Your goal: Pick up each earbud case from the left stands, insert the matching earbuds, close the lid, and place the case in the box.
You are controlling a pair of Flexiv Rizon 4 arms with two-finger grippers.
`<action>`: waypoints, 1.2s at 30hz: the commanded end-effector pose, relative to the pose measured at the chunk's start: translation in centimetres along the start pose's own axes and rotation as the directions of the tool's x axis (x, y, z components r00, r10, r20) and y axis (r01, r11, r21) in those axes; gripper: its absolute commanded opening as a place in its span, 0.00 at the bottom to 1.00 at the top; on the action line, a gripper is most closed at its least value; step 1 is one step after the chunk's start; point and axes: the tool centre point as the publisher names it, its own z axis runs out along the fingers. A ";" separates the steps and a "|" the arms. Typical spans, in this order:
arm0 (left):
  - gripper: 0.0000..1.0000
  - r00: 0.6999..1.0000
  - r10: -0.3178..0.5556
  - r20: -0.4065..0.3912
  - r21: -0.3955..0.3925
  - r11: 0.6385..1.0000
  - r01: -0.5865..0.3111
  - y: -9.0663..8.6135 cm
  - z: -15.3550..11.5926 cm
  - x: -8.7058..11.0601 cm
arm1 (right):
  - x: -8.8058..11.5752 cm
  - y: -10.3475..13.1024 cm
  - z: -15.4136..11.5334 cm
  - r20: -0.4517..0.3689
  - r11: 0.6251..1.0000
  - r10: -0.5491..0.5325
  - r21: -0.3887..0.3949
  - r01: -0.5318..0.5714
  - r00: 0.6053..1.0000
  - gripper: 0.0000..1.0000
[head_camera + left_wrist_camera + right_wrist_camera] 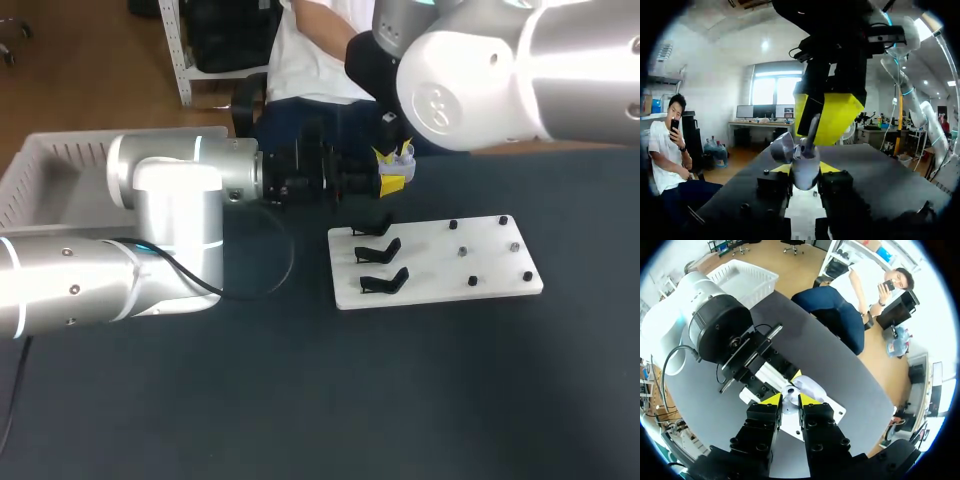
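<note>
Lining up was the whole game here: left gripper point(805, 169) was clamped on the open earbud case point(804, 162), right gripper point(789, 400) directly above it, pinching an earbud point(812, 129). I'd have gone straight down, slow, no tilt, releasing only once it seated.

Bright even light, glare on the right arm point(480, 80)

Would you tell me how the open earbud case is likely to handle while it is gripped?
The earbud case looks smooth and rounded, so it may slip between the left gripper's fingers. Its open lid probably swings on a hinge if nudged.
</note>
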 end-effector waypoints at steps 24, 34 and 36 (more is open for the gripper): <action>0.00 1.000 0.004 0.005 -0.006 1.000 -0.004 -0.2 0.0 0.1 | -0.6 -0.3 1.1 -0.024 1.000 -0.005 -0.006 0.005 1.000 0.00; 0.00 1.000 0.004 0.005 -0.006 1.000 -0.004 -0.2 0.0 0.1 | -0.6 -0.2 1.5 -0.040 1.000 -0.023 -0.007 0.023 0.999 0.00; 0.00 1.000 0.004 0.005 -0.006 1.000 -0.004 -0.2 0.0 0.1 | -0.6 -0.2 1.5 -0.040 1.000 -0.025 -0.006 0.025 0.999 0.00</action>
